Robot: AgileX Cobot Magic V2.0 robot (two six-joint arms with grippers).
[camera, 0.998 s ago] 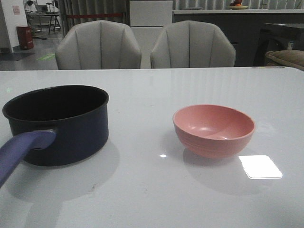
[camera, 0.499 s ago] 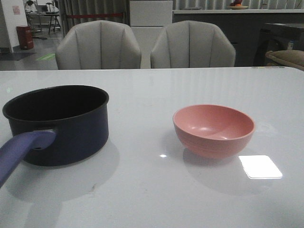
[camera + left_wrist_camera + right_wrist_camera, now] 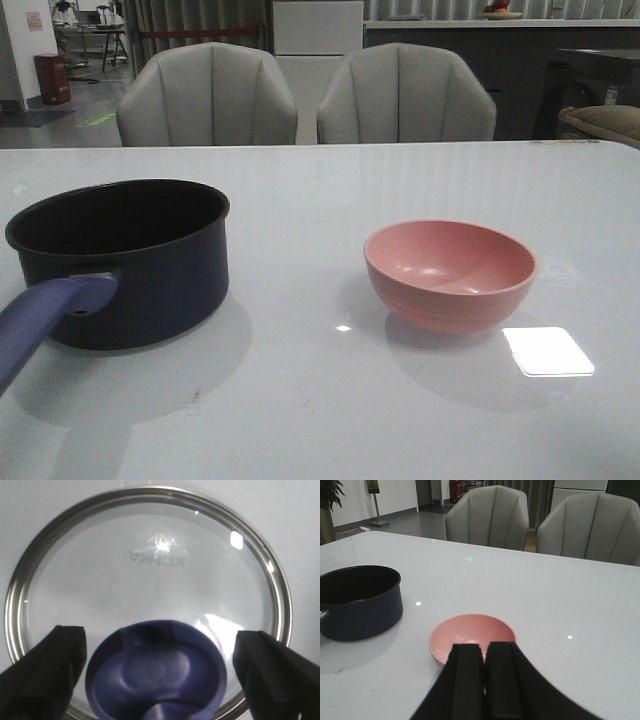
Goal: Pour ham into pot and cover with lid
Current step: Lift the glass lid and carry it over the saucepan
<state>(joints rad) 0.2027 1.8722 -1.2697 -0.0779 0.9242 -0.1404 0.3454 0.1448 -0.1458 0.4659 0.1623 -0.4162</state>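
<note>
The dark navy pot [image 3: 130, 265] stands at the left of the table, its purple-blue handle [image 3: 45, 315] pointing toward me. It also shows in the right wrist view [image 3: 357, 602]. No ham shows in any view, and the pot's bottom is hidden. The glass lid [image 3: 150, 570] lies flat on the table. My left gripper [image 3: 160, 647] is open, its fingers on either side of the lid's purple-blue knob [image 3: 155, 675] and apart from it. My right gripper [image 3: 484, 652] is shut and empty, hovering on the near side of the pink bowl [image 3: 470, 632].
The pink bowl [image 3: 450, 275] stands to the right of the pot, and what shows of its inside holds nothing. Two grey chairs [image 3: 300, 95] stand behind the table's far edge. Neither gripper shows in the front view.
</note>
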